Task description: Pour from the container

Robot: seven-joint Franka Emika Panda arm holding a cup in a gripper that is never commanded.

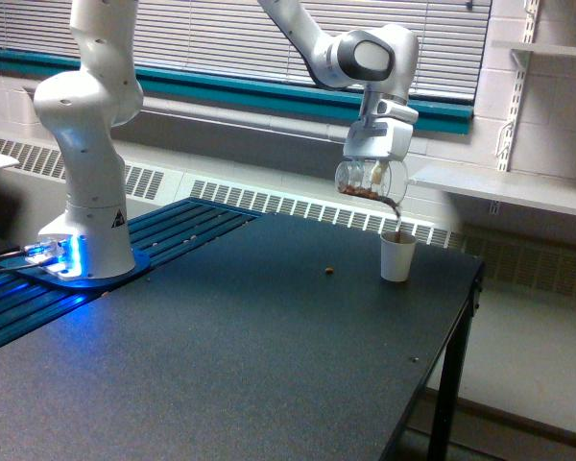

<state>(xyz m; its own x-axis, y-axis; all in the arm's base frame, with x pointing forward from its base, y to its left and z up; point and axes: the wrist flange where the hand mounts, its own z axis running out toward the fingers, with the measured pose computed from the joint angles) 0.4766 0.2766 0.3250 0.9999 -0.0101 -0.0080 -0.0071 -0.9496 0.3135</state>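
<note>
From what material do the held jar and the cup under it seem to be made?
The container: clear plastic or glass, glossy; brown bits show through its wall. The cup: probably paper, matte white and opaque, though thin plastic cannot be excluded.

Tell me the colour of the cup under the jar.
White; the paper cup shows in the exterior view, the only view.

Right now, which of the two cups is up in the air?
The clear jar with brown bits, held tilted in the gripper. The white paper cup stands on the black table beneath its lip.
</note>
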